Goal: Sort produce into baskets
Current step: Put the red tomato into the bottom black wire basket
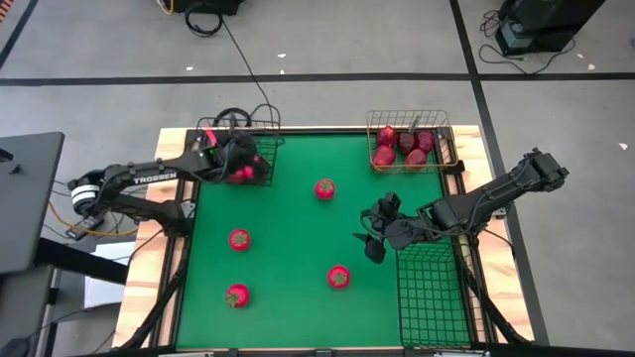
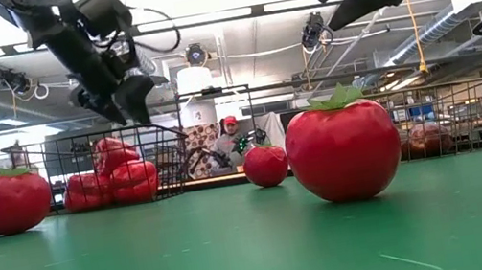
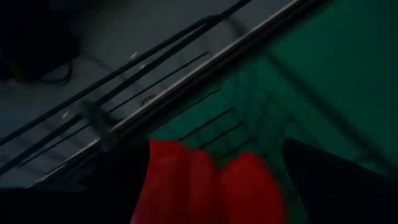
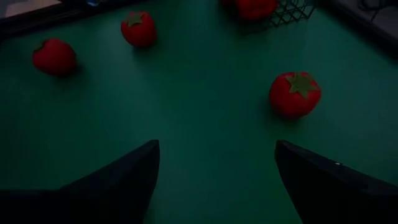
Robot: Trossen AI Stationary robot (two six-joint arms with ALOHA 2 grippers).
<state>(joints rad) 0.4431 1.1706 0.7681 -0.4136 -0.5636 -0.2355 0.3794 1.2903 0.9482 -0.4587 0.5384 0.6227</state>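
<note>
My left gripper (image 1: 238, 161) hangs open over the squarish black wire basket (image 1: 260, 131) at the table's far left, which holds several red peppers (image 2: 113, 174). In the left wrist view (image 3: 214, 149) its fingers stand on either side of a pepper (image 3: 205, 186) below them, and green shows between the pepper and one finger. My right gripper (image 1: 375, 236) is open and empty above the green mat, right of centre (image 4: 217, 152). Several tomatoes lie on the mat (image 1: 324, 188) (image 1: 239, 239) (image 1: 338, 277). The gold basket (image 1: 448, 134) holds dark red apples (image 1: 402, 147).
A long black wire basket (image 1: 432, 293) stands at the table's near right, beside my right arm. A further tomato (image 1: 236, 295) lies near the front left. A seated person (image 2: 232, 141) shows in the room beyond the table. Bare mat lies between the tomatoes.
</note>
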